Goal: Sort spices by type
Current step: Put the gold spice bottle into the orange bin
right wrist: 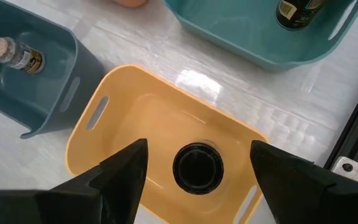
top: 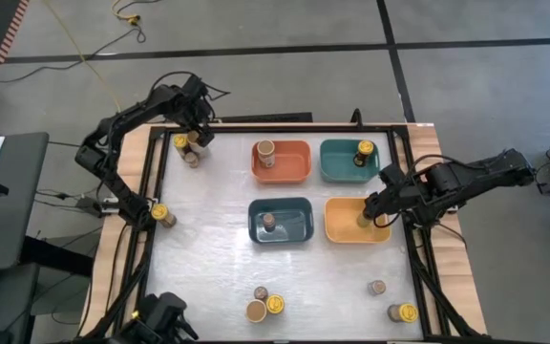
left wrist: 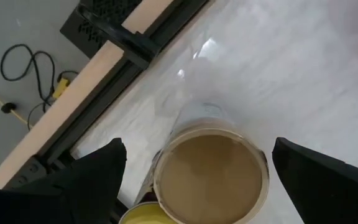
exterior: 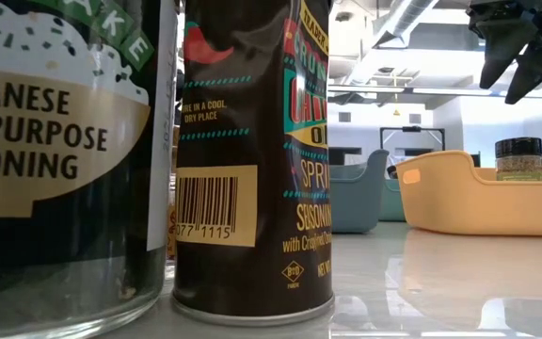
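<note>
My left gripper [top: 194, 143] hangs open over a cluster of spices at the table's far left corner. Its fingers stand on either side of a tan-lidded jar [left wrist: 210, 177] without touching it. A yellow-lidded jar [left wrist: 143, 215] stands against that jar. My right gripper [top: 369, 212] is open above the yellow bin [right wrist: 98, 134], its fingers clear of the dark-topped jar [right wrist: 197, 168] that stands upright on the bin's floor. The low view shows that gripper [exterior: 525, 66] well above this jar [exterior: 518, 158].
The orange bin [top: 294, 172] holds a tan-lidded jar [top: 266, 148], the teal bin [top: 337, 167] a dark jar [top: 364, 151], the dark blue bin [top: 294, 229] a small brown-topped jar [top: 269, 223]. Loose jars stand at the left edge [top: 163, 214], near front [top: 265, 304] and front right [top: 404, 311].
</note>
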Available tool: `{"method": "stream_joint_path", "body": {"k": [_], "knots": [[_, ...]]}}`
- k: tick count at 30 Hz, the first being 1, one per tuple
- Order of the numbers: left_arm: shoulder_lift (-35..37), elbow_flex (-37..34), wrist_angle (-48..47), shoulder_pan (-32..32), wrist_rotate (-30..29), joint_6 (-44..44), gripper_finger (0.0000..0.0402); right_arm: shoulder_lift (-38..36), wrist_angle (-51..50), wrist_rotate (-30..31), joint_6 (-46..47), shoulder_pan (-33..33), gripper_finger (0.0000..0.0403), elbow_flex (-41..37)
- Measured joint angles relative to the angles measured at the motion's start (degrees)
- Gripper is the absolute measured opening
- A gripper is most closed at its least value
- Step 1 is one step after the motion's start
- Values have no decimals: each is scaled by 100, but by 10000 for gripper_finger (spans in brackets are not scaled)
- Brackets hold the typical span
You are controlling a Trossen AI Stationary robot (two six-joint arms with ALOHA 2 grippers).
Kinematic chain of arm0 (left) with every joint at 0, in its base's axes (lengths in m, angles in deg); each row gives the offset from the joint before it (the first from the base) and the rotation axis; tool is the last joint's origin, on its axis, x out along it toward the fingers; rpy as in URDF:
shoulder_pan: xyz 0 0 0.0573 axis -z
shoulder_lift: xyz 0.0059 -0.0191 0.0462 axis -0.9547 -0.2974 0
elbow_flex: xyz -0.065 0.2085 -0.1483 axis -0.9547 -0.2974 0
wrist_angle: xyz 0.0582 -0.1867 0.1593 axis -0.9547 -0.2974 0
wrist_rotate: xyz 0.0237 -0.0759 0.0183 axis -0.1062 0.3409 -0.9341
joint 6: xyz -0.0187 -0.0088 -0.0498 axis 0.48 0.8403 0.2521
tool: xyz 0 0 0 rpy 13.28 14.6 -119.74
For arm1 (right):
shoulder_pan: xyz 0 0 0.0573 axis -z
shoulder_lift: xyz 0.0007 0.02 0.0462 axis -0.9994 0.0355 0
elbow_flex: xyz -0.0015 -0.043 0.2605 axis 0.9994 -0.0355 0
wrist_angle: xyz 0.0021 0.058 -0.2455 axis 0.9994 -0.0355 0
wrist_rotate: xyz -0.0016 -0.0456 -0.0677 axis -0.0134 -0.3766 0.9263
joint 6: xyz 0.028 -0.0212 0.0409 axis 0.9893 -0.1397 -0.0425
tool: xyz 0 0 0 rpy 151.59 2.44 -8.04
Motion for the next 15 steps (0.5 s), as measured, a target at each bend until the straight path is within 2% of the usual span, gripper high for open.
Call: {"method": "stream_joint_path", "body": {"k": [6, 15], "knots": [[-34, 0, -232, -32, 218, -205, 389, 0, -3, 0, 48, 0, 311, 0], [-418, 4, -298, -13, 100, -108, 389, 0, -3, 0, 280, 0, 311, 0]]}}
